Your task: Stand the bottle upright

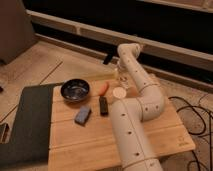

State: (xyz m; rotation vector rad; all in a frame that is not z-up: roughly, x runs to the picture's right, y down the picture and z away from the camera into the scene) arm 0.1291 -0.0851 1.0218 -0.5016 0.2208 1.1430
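Note:
I cannot make out the bottle on the wooden table (150,137). I cannot tell whether it is upright or tilted. My gripper (120,74) hangs down from the bent white arm (142,87) just behind the white round thing. I cannot tell whether it touches the bottle.
A dark bowl (75,90) stands at the back left of the table. An orange carrot-like piece (103,88), a black bar (103,105) and a blue-grey block (82,115) lie in the middle. A dark mat (27,125) covers the left side. Cables (197,115) lie on the floor at right.

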